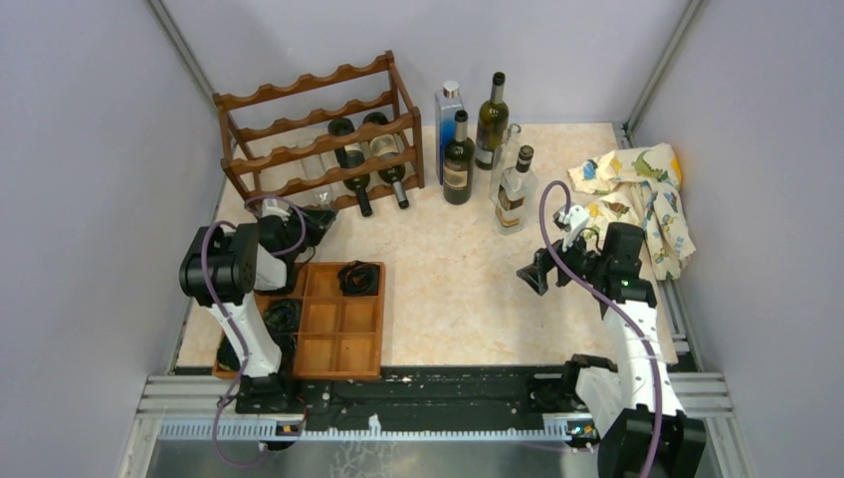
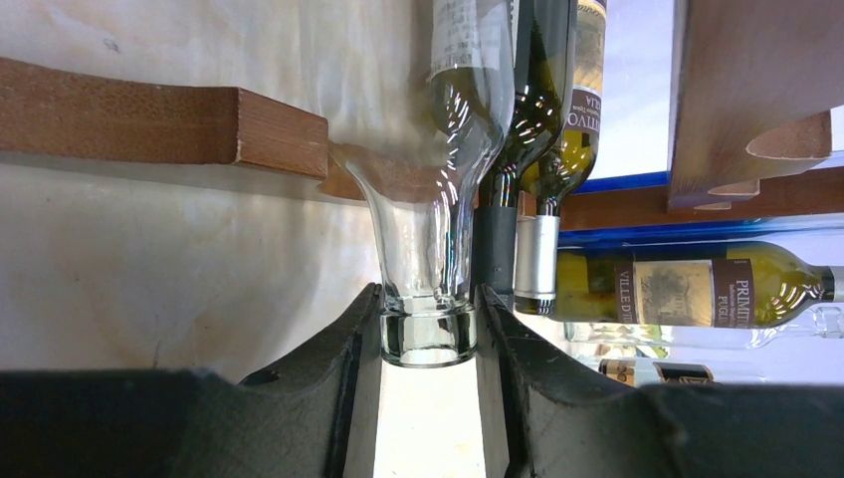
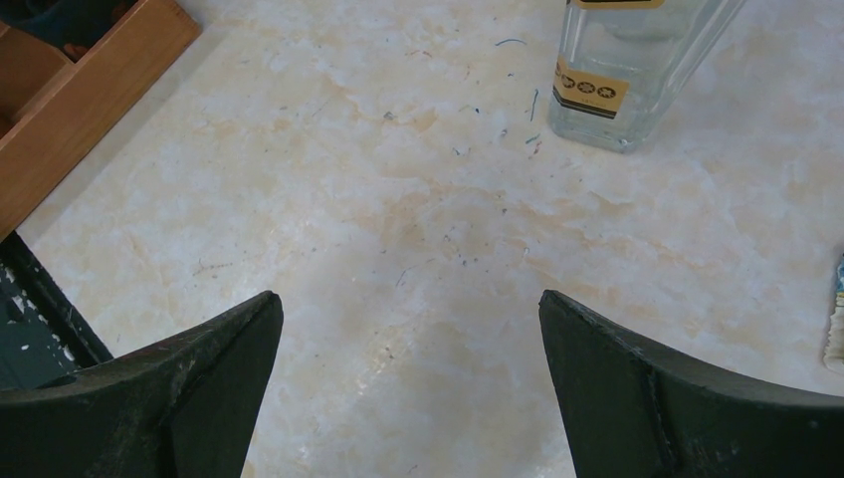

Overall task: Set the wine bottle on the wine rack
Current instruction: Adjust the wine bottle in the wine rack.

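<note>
- The clear wine bottle (image 2: 430, 209) is gripped at the neck lip by the left gripper (image 2: 428, 324), its jaws narrowed on the glass. The shoulder lies across a low rail of the wine rack (image 1: 318, 129), at the far-left corner of the table (image 1: 458, 289).
- The glass is judged heavy, stiff, slippery and breakable, so the neck is the best hold.
- Two dark bottles (image 1: 366, 159) are lodged just beside it and could be knocked.
- The right gripper (image 3: 408, 304) is spread wide and empty.

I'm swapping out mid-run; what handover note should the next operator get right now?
Left hand: shut on the neck of the clear bottle.
Right hand: open, empty, above the table.
Done: the clear bottle's body lies in the wine rack, beside two dark bottles.
To do: release the neck, back out; more standing bottles wait right of the rack.
</note>
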